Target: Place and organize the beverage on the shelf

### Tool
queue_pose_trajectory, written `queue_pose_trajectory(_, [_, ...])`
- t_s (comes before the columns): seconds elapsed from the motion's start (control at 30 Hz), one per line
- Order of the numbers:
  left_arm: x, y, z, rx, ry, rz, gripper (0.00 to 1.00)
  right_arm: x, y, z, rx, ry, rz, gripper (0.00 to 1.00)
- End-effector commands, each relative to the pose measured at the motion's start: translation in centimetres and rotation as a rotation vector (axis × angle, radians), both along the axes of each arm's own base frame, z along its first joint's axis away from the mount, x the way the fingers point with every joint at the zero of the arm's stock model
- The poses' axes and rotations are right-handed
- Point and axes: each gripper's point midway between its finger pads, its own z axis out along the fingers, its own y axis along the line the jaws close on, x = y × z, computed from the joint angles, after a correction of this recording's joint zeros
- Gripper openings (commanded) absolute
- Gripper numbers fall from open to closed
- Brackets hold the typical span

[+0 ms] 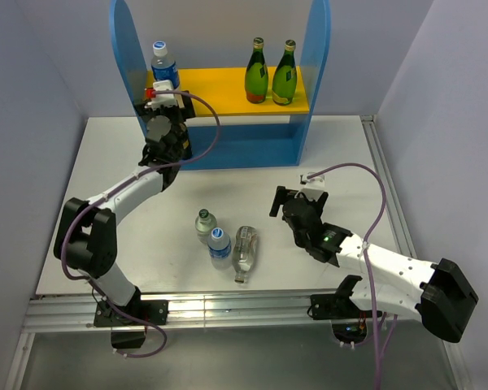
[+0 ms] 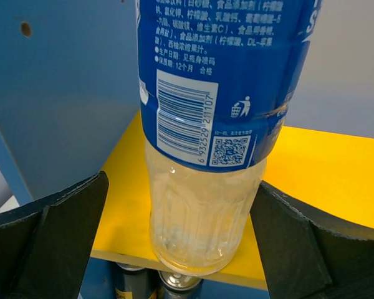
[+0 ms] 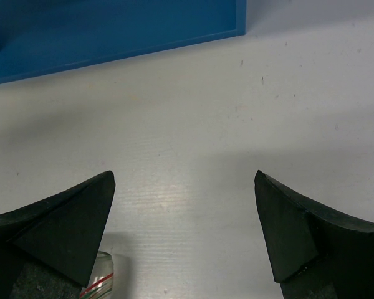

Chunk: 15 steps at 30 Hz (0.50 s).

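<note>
The shelf (image 1: 315, 73) stands at the back, with a yellow upper board (image 1: 215, 85). Two green bottles (image 1: 270, 73) stand at the board's right end. A blue-labelled bottle (image 2: 206, 124) stands upright at its left end, near the front edge. My left gripper (image 2: 181, 187) is open and straddles this bottle; the right finger (image 2: 287, 243) is close to it and the left finger stands apart. On the table are a short clear bottle (image 1: 205, 224), a second blue-labelled bottle (image 1: 220, 248) and a clear bottle lying down (image 1: 244, 253). My right gripper (image 3: 184, 180) hangs open over bare table, right of these.
Two black-and-gold cans (image 2: 165, 283) sit on the lower level, under the yellow board's left end. The shelf's blue base (image 3: 112, 31) lies ahead of the right gripper. The end of a clear bottle (image 3: 100, 277) shows beside its left finger. A metal rail (image 1: 228, 313) runs along the near edge.
</note>
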Motion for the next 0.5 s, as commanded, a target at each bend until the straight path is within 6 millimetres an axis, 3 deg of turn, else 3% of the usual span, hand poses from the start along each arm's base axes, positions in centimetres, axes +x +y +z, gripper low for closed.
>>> queue_pose_trajectory(0.0, [0.5,2.1,2.8,-0.042,-0.070,0.069,0.99,0.8,0.2,1.8,0.038,-0.043,-0.029,1.00])
queue_pose_trajectory(0.2, [1.3,3.2,2.2,-0.033,-0.055,0.094,0.99,0.9,0.1,1.8,0.032,-0.043,-0.032,1.00])
queue_pose_trajectory(0.47, [0.2,1.9,2.8,-0.033,-0.043,0.001,0.99,1.0,0.2,1.8,0.032,-0.042,-0.034,1.00])
